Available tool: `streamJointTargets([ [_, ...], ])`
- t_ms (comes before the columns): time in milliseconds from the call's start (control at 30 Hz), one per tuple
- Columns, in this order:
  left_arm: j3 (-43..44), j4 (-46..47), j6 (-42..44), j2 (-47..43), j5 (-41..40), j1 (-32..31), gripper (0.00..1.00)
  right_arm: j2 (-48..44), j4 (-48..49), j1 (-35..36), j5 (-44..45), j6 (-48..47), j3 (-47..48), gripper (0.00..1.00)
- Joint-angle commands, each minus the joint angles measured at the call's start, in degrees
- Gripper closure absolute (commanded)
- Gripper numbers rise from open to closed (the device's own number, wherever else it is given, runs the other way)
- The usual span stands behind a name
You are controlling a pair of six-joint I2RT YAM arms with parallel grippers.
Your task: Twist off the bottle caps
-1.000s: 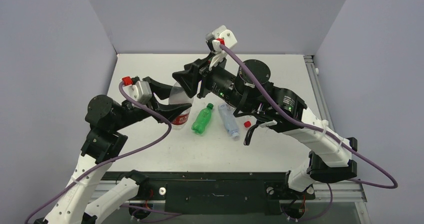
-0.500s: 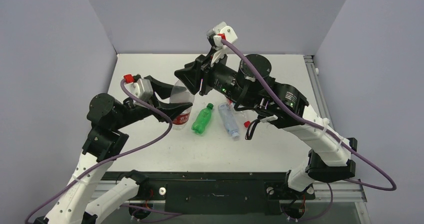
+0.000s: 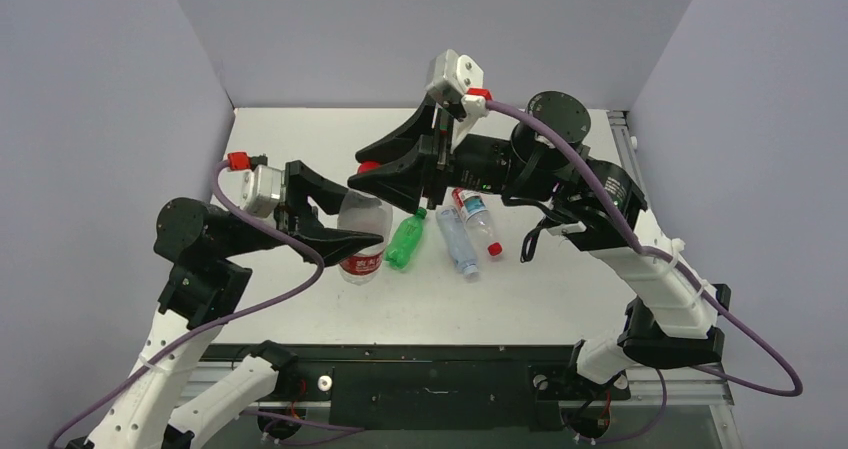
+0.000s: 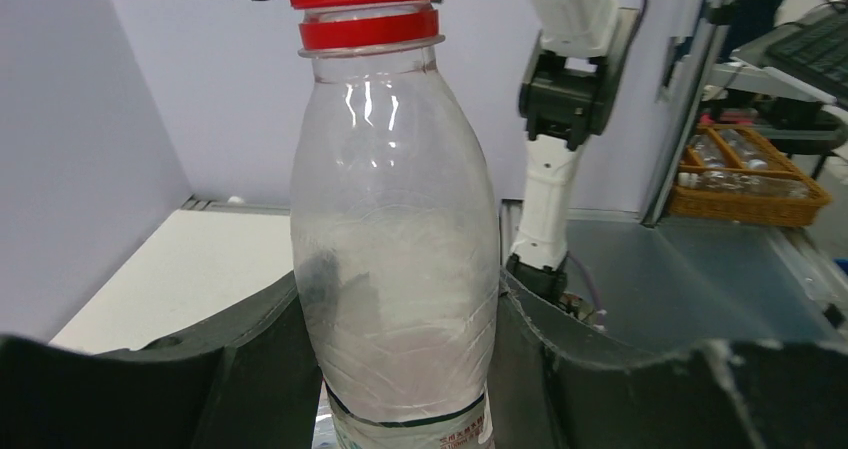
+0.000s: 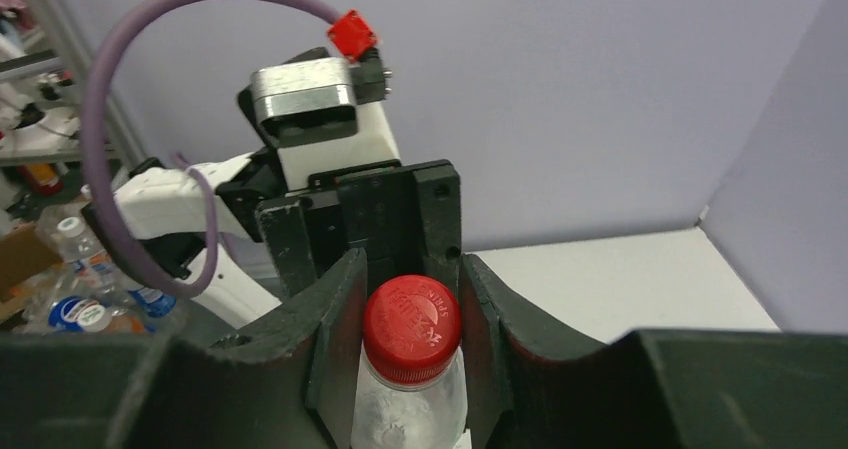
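1. The clear red-labelled bottle (image 3: 362, 234) is held upright above the counter (image 3: 560, 294), off its surface. The left gripper (image 3: 355, 219) is clenched on its lower body, just above the label.
2. The right gripper (image 5: 402, 314) is clamped on that bottle's red cap (image 5: 411, 324) from the side, with a finger on each side of it.
3. The bottle looks empty and thin-walled, so it is probably light and will dent under a hard squeeze. The smooth plastic may also spin in the grip while the cap turns.
4. The ribbed cap is stiff and small. It is best taken squarely across its sides, with the body held low where the wall is firmer.
5. Three more bottles lie on the counter below – a green bottle (image 3: 403, 241), a pale-blue bottle (image 3: 458, 241) and a second red-labelled bottle (image 3: 474, 213).
6. They lie close together beneath the right arm, so a low sweep could knock them.
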Motion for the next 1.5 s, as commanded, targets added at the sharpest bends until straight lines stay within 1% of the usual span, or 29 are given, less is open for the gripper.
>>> streamJointTargets([
  [0,4.75,9.41,-12.86,1.16,4.7,0.19,1.0,-0.97,1.01,1.16,-17.36,-2.98,-1.38,1.0],
  [67,5.66,10.4,-15.88,1.39,6.7,-0.06,1.0,-0.52,1.67,1.08,-18.72,-3.45,-0.96,1.0],
  [167,6.49,10.34,-16.49,1.32,8.99,-0.49,1.0,-0.44,1.05,0.85,-19.28,-4.26,-0.24,1.0],
  [233,6.51,9.32,-15.42,1.08,9.15,-0.53,1.0,-0.82,0.34,0.7,-17.82,-4.67,-0.27,1.0],
  [267,6.19,8.78,-13.98,0.93,9.07,-0.53,1.0,-1.06,-0.11,0.66,-16.65,-4.83,-0.27,0.91],
  [300,5.93,7.72,-13.05,0.83,8.72,-0.53,1.0,-1.3,-0.03,0.67,-12.81,-4.45,-0.57,0.81],
  [333,5.23,7.1,-10.64,0.54,8.41,-0.53,1.0,-1.97,1.22,0.68,-7.7,-2.99,-1.03,0.61],
  [367,4.88,5.56,-9.41,0.42,7.19,-0.53,1.0,-2.33,2.18,0.72,-4.34,-1.99,-2.02,0.5],
  [400,4.27,4.44,-5.18,0.11,6.24,-0.53,1.0,-3.24,4.61,0.95,2.44,0.44,-2.77,0.3],
  [433,4.0,1.03,-2.98,-0.06,3.62,-0.53,1.0,-3.67,5.49,1.3,6.39,0.87,-3.72,0.25],
  [467,3.61,-0.59,1.61,-0.45,2.08,-0.53,1.0,-4.21,6.71,2.5,13.71,1.28,-4.1,0.22],
  [500,3.37,-3.13,3.66,-0.7,-1.6,-0.53,1.0,-4.33,7.03,3.39,16.82,1.16,-4.76,0.21],
  [533,2.83,-4.48,7.58,-1.03,-5.35,-0.53,1.0,-4.24,7.31,5.51,24.03,0.74,-4.93,0.21],
  [567,2.63,-6.32,9.59,-1.16,-7.11,-0.53,1.0,-4.0,7.24,6.61,27.12,0.49,-4.75,0.2],
  [600,2.01,-6.82,12.62,-1.41,-10.49,-0.53,1.0,-2.64,6.4,8.23,32.58,0.28,-4.13,0.2],
  [733,0.3,-7.75,18.22,-1.98,-17.55,-0.53,1.0,3.9,0.79,10.31,41.69,1.38,4.76,0.19],
  [800,-0.37,-7.99,20.23,-2.25,-19.28,-0.53,1.0,5.93,-0.05,10.56,43.37,2.18,6.48,0.21],
  [867,-0.84,-8.53,21.51,-2.59,-19.76,-0.53,1.0,6.55,0.73,10.57,43.52,2.8,6.5,0.26],
  [900,-1.14,-8.67,21.84,-2.91,-19.76,-0.53,1.0,6.74,1.37,10.58,43.46,3.17,6.46,0.31],
  [967,-1.52,-8.79,22.0,-3.26,-19.91,-0.53,1.0,6.91,2.09,10.53,43.86,3.38,6.49,0.36],
  [1200,-1.68,-8.48,21.66,-3.72,-19.72,-0.53,1.0,7.36,1.81,9.99,44.41,4.0,6.74,0.48],
  [1233,-1.65,-8.43,21.5,-3.68,-19.68,-0.53,1.0,7.31,1.72,9.67,44.11,4.46,6.66,0.52],
  [1300,-1.77,-8.1,20.95,-3.67,-19.59,-0.53,1.0,7.16,1.67,8.97,43.49,5.14,6.13,0.56],
  [1400,-1.71,-7.57,20.27,-3.75,-19.54,-0.53,1.0,6.95,1.3,8.07,42.98,5.84,5.56,0.59],
  [1467,-1.52,-7.36,19.63,-3.69,-19.4,-0.53,1.0,6.97,0.96,7.77,42.68,6.01,5.38,0.58],
])
